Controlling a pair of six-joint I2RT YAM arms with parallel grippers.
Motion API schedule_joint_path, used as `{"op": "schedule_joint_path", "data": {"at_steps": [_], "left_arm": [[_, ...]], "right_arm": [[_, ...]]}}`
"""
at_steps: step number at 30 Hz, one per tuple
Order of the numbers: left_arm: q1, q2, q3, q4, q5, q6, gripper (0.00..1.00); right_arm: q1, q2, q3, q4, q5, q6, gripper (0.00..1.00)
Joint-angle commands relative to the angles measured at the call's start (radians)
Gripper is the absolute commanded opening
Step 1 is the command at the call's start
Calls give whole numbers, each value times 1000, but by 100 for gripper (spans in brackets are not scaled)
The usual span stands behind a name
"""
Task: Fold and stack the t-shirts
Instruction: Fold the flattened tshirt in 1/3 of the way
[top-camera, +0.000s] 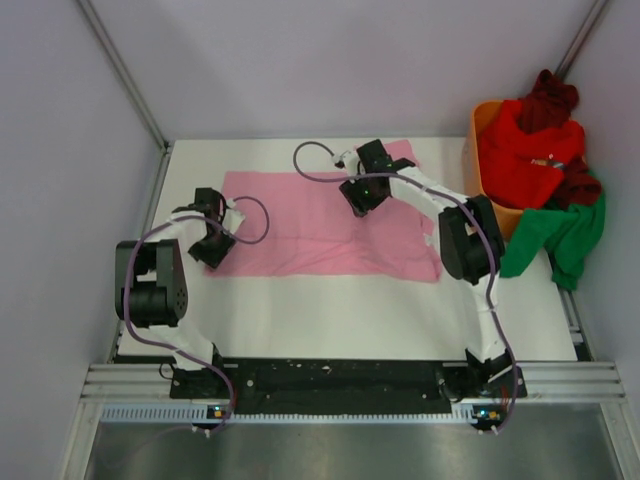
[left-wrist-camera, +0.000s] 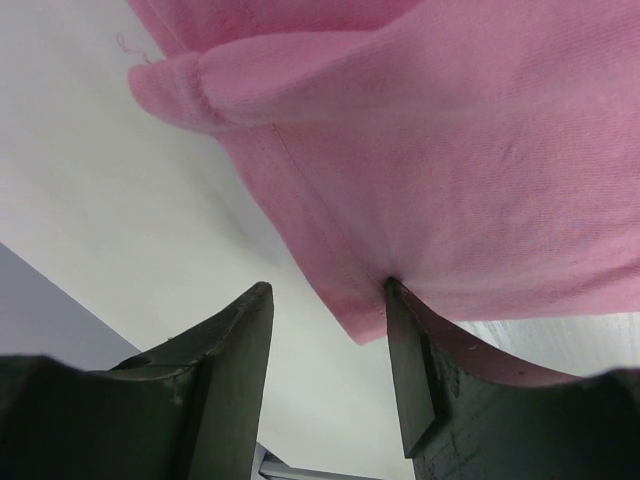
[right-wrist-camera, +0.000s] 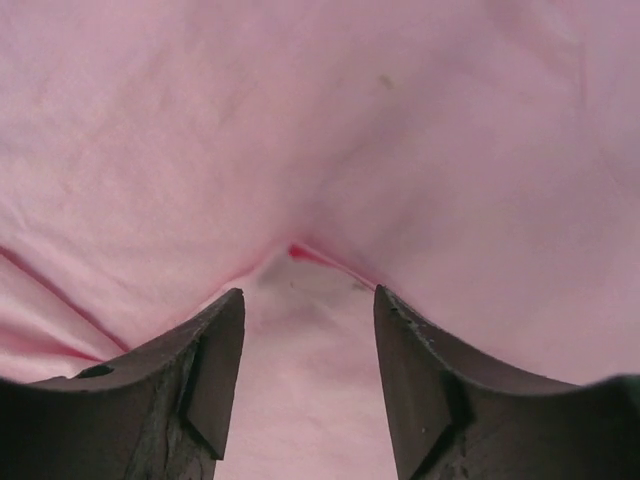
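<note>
A light pink t-shirt lies spread flat on the white table. My left gripper is open at the shirt's left edge; in the left wrist view its jaws straddle a hemmed corner of the pink cloth, the right finger touching it. My right gripper is open over the shirt's upper middle; in the right wrist view pink cloth fills the frame and a small fold sits between the fingers. Red, dark maroon and green t-shirts are heaped at the right.
An orange plastic basket stands at the back right with shirts spilling over its rim. Grey walls enclose the table on three sides. The white table shows bare in front of the pink shirt.
</note>
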Motion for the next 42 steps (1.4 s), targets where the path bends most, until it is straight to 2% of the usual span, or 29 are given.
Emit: {"op": "schedule_joint_path", "data": {"at_steps": [1, 3, 9, 11, 15, 20, 23, 25, 26, 28, 29, 30, 33, 42], "left_arm": [[8, -50, -17, 27, -27, 59, 54], [6, -116, -3, 24, -4, 96, 56], [-3, -321, -41, -51, 255, 301, 59], [-10, -320, -60, -85, 291, 347, 59], [-27, -294, -155, -4, 251, 413, 62], [-63, -253, -219, 128, 233, 444, 65], [-64, -205, -226, 165, 205, 427, 64], [-64, -188, -242, 195, 176, 417, 57], [-64, -182, -250, 202, 176, 415, 50], [-64, -188, -276, 203, 176, 420, 22], [-64, -197, -290, 203, 176, 423, 5], [-64, -210, -305, 203, 176, 426, 0], [-64, -251, -321, 157, 116, 424, 0], [-64, -440, -364, -137, 154, 423, 0]], "right_arm": [[2, -149, 23, 43, 156, 184, 57], [-21, -276, -84, 41, 209, 279, 63], [-162, -627, -544, 43, 200, 581, 63], [-193, -704, -674, 46, 195, 634, 63], [-224, -777, -862, 67, 177, 709, 64], [-274, -800, -991, 196, 140, 760, 63], [-287, -768, -1021, 215, 105, 763, 53], [-302, -769, -1049, 215, 92, 778, 35], [-311, -783, -1064, 215, 94, 787, 24], [-336, -832, -1103, 215, 103, 805, 0], [-353, -865, -1120, 213, 112, 816, 0], [-365, -902, -1139, 213, 120, 830, 0], [-406, -1014, -1190, 209, 121, 877, 0], [-409, -1243, -1288, 92, 49, 1009, 0]]}}
